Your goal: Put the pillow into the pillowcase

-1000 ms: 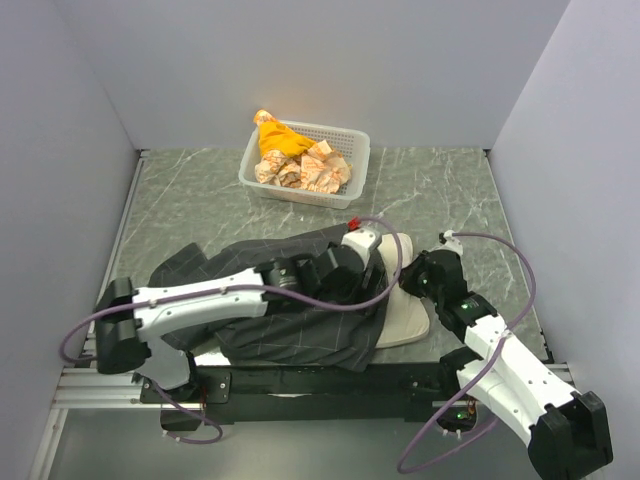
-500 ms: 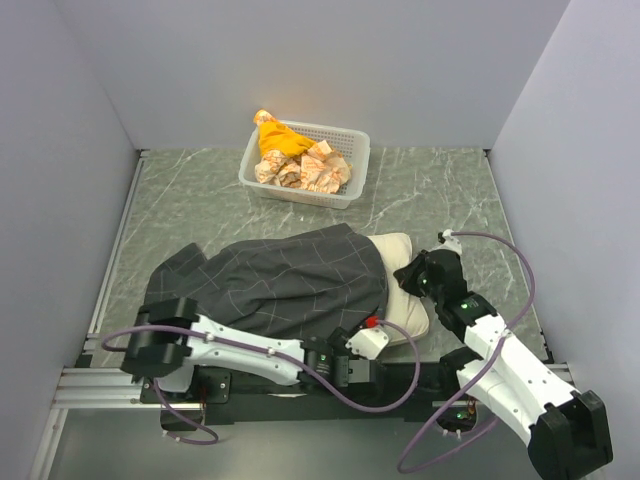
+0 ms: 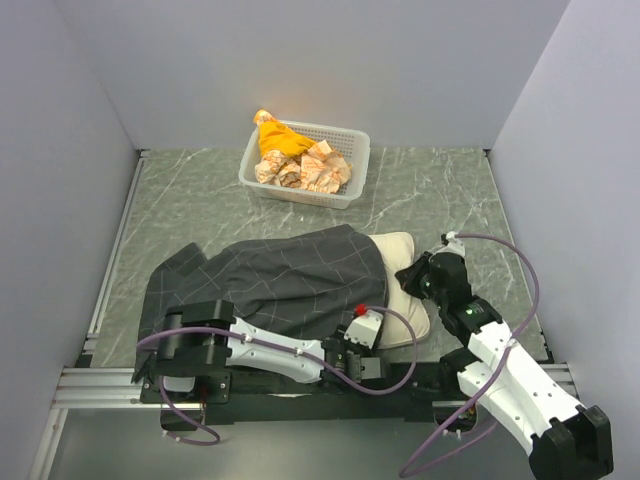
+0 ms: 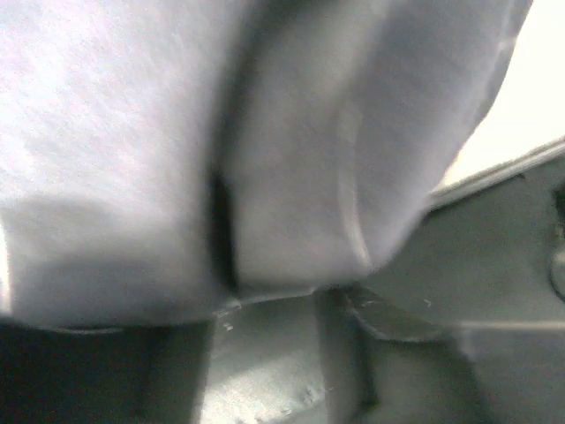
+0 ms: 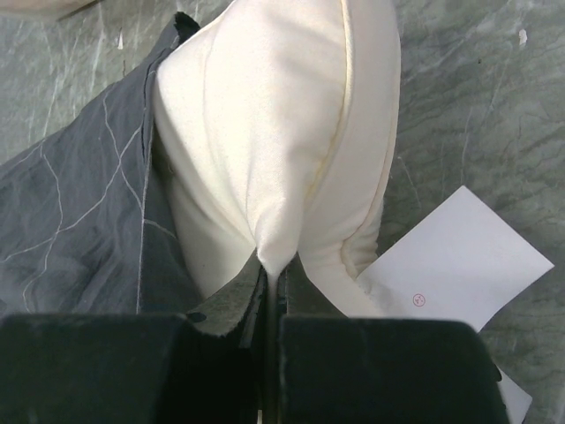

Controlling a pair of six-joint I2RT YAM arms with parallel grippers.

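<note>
The dark grey checked pillowcase [image 3: 280,280] lies across the near middle of the table and covers most of the cream pillow [image 3: 398,262]. Only the pillow's right end sticks out of the case's opening; the bear face is hidden. My right gripper [image 3: 408,275] is shut on a pinch of that exposed end, as the right wrist view shows [image 5: 274,269], with the pillow [image 5: 282,132] bulging out beside the pillowcase [image 5: 79,203]. My left gripper [image 3: 368,335] sits low at the near edge by the case's front hem. Its jaws [image 4: 265,327] stand apart and empty under blurred grey fabric [image 4: 132,159].
A white plastic basket [image 3: 352,150] with crumpled orange and beige items stands at the back centre. A white paper sheet [image 5: 450,256] lies on the marble tabletop just right of the pillow. Grey walls enclose the left, back and right.
My left arm has swung from on top of the pillowcase down to the near edge, below its hem. The pillowcase now lies uncovered. My right gripper keeps its hold on the pillow end.
</note>
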